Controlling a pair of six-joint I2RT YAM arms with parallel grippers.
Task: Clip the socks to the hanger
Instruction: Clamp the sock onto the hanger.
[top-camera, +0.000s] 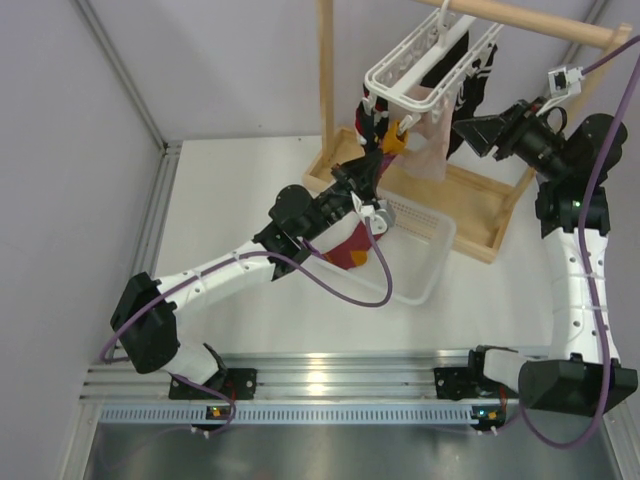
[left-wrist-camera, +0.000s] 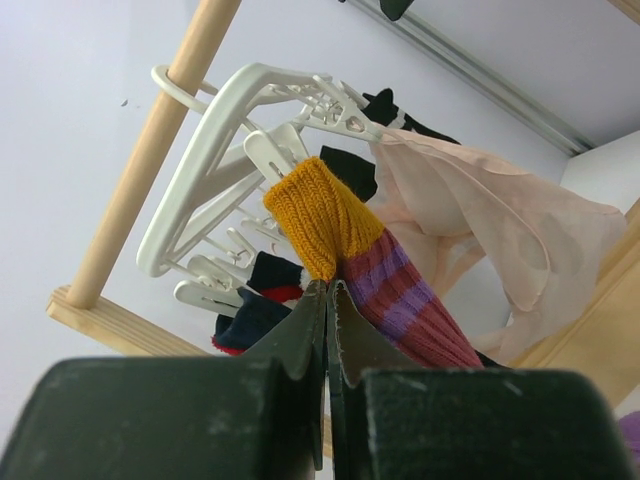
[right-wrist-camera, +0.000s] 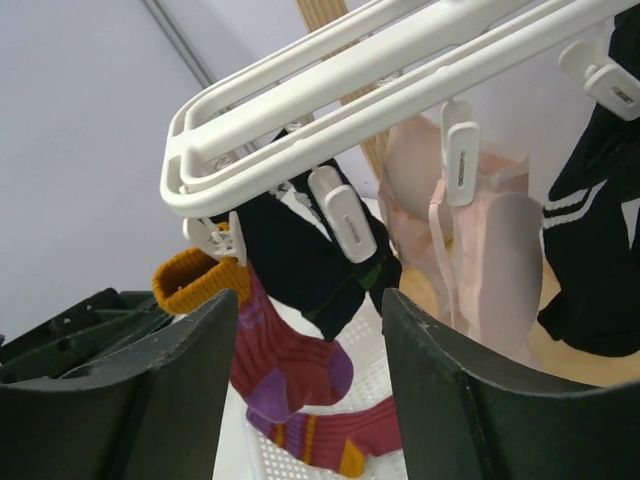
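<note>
Left gripper (left-wrist-camera: 327, 290), jaws pinched on 1 maroon sock (left-wrist-camera: 405, 295), holds its orange cuff (left-wrist-camera: 325, 215) at 12 o'clock, against a peg (left-wrist-camera: 268, 152) of the hanger (left-wrist-camera: 215, 130). Right gripper (right-wrist-camera: 312, 310), jaws parted and empty, faces that hanger from 3 o'clock.

White lattice hanger (top-camera: 418, 62) hangs by its hook, dark navy socks (right-wrist-camera: 292, 255) dangling from its pegs, one maroon-purple sock (left-wrist-camera: 405, 290) lifting its orange cuff to a peg.
</note>
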